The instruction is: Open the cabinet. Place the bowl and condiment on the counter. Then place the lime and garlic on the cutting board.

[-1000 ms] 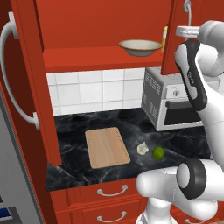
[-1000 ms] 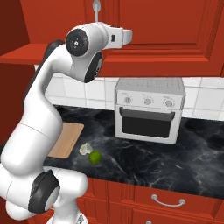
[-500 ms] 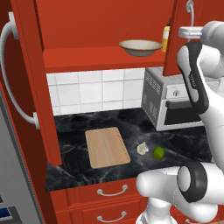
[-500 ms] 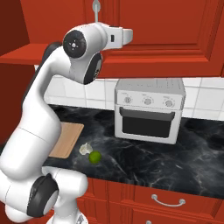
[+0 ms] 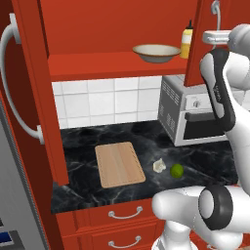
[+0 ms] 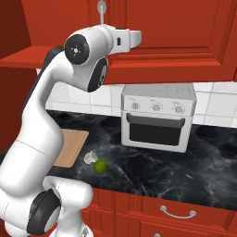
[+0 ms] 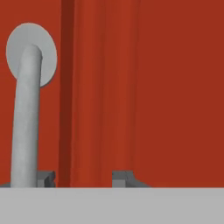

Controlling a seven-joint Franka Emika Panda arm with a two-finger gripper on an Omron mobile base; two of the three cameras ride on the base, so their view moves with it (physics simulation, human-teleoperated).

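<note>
The cabinet's left door (image 5: 41, 97) stands wide open and its right door (image 5: 195, 49) is partly open. On the shelf sit the cream bowl (image 5: 156, 52) and, to its right, the yellow condiment (image 5: 186, 43). My gripper (image 5: 211, 37) (image 6: 140, 38) (image 7: 85, 178) is up against the right door, jaws apart. The door's silver handle (image 7: 26, 109) (image 6: 101, 9) runs just outside the left fingertip (image 7: 46, 178). Only the door's raised panel lies between the tips. On the counter (image 5: 83, 141), the garlic (image 5: 159, 166) (image 6: 90, 157) and lime (image 5: 177, 170) (image 6: 100, 166) lie right of the cutting board (image 5: 119, 164) (image 6: 69, 147).
A silver toaster oven (image 5: 195, 117) (image 6: 157, 115) stands on the counter under the right door. Red drawers (image 5: 122, 215) (image 6: 176, 210) run below the counter edge. The open left door juts out over the counter's left end.
My hand has shifted slightly right with the right door's edge, and a little more of the condiment shows past it. Nothing on the counter moved.
</note>
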